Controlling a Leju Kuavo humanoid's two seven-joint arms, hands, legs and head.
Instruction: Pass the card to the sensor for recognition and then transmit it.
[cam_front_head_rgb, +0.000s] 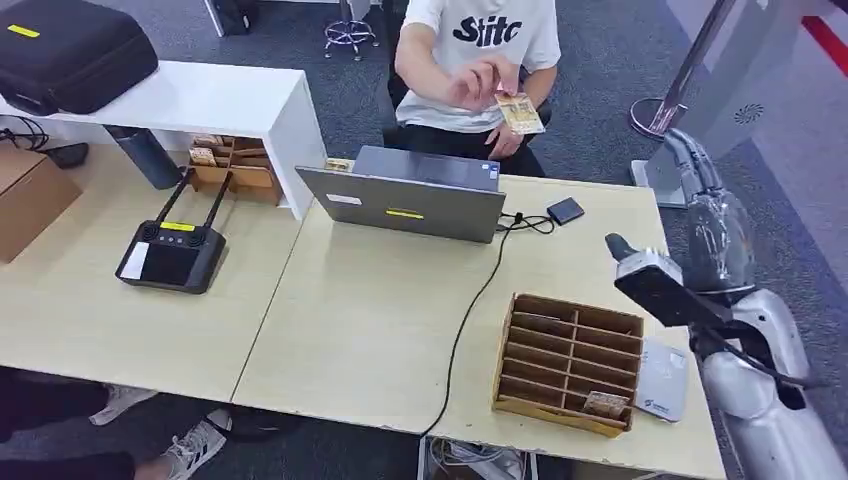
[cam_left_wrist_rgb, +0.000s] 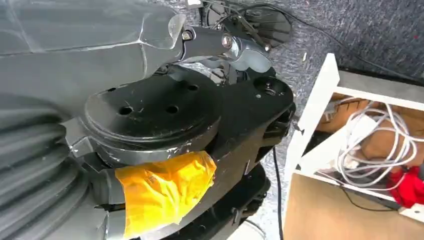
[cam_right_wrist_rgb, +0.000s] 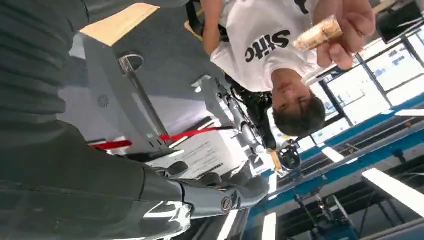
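In the head view, a card (cam_front_head_rgb: 520, 112) is held by a person's hand (cam_front_head_rgb: 478, 82) beyond the far edge of the bench (cam_front_head_rgb: 350, 330), above and behind an open laptop (cam_front_head_rgb: 410, 200) that stands at that far edge. A small dark sensor (cam_front_head_rgb: 565, 210) is seen lying near the far right corner of the bench, just beside the laptop, with a cable running to it. A wooden slotted box (cam_front_head_rgb: 565, 360) is placed near the front right corner, with one card-like item in a front slot, and a grey flat device (cam_front_head_rgb: 662, 380) lies touching its right side. A black controller with two antennas (cam_front_head_rgb: 172, 250) rests toward the left part of the bench. The right arm is raised at the right edge of the bench, and the right hand (cam_front_head_rgb: 700, 190) is seen well apart from the card; its fingers are extended. In the left wrist view, the left hand (cam_left_wrist_rgb: 225, 42) is seen close to dark body parts, its state cannot be told, and a white shelf with cables (cam_left_wrist_rgb: 370, 140) is shown beside it. In the right wrist view, the right hand (cam_right_wrist_rgb: 220, 192) is shown with fingers extended and nothing held, while the card (cam_right_wrist_rgb: 317, 34) is pinched in the person's hand (cam_right_wrist_rgb: 347, 30), well apart from it.
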